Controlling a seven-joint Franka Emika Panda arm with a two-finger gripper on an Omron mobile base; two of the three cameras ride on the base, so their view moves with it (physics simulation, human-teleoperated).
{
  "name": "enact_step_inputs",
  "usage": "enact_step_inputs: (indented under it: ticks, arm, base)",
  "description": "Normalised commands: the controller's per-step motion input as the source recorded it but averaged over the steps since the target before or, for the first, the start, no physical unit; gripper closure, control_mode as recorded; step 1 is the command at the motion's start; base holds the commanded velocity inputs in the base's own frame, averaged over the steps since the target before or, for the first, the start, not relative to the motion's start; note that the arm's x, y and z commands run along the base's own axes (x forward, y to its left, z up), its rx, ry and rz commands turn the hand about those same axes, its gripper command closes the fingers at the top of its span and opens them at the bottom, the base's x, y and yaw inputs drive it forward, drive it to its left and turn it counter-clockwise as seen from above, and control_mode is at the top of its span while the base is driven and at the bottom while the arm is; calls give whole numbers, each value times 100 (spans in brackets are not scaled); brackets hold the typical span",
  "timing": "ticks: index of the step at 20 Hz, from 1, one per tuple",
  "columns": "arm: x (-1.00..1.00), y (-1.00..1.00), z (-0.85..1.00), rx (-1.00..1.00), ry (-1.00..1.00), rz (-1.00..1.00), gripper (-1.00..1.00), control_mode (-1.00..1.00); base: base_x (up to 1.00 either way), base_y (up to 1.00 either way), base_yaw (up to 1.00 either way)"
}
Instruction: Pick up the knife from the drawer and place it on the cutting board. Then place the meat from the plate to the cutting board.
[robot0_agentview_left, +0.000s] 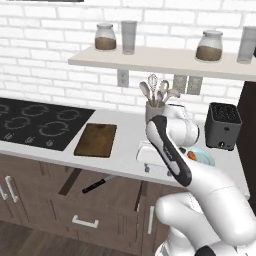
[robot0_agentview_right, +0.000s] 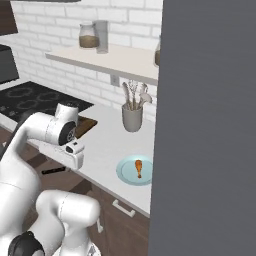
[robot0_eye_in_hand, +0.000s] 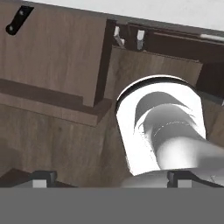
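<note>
Knife (robot0_agentview_left: 100, 184), small, black-handled with a thin grey blade: we see it lying flat and slanted inside the open drawer (robot0_agentview_left: 85, 221), a wide dark brown wooden front with a small silver bar handle, pulled out below the desk (robot0_agentview_left: 127, 150) edge. Nothing holds it. The open drawer leaves it reachable from above.

The flat rectangular dark brown wooden cutting board (robot0_agentview_left: 96, 140) lies bare on the desk just right of the black glass cooktop (robot0_agentview_left: 37, 122), almost straight above the knife, so we judge the transfer will be short.

The small orange-brown drumstick of meat (robot0_agentview_right: 138, 168) rests on the round pale-blue plate (robot0_agentview_right: 125, 172) further right, near the grey utensil crock (robot0_agentview_right: 132, 118).

The tool (robot0_eye_in_hand: 111, 179) is released, fingers (robot0_eye_in_hand: 43, 177) spread wide, grasping nothing. The hand view looks down at dark cabinet wood with the black handle (robot0_eye_in_hand: 17, 20) in its far corner, so we judge the tool is still well apart from it.

Neither step is done.
</note>
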Motion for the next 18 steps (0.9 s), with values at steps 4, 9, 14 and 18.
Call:
enact_step_inputs:
  ticks: [4,9,14,18]
  arm:
    - [5,79,-65,6,3,0,-100,-100]
    - [0,61,-41,8,5,0,-100,-100]
    - [-9,55,-35,4,5,1,-100,-100]
    - [0,21,-29,0,3,0,-100,-100]
  base:
    - [0,0,0]
    - [0,0,0]
    - [0,0,0]
    - [0,0,0]
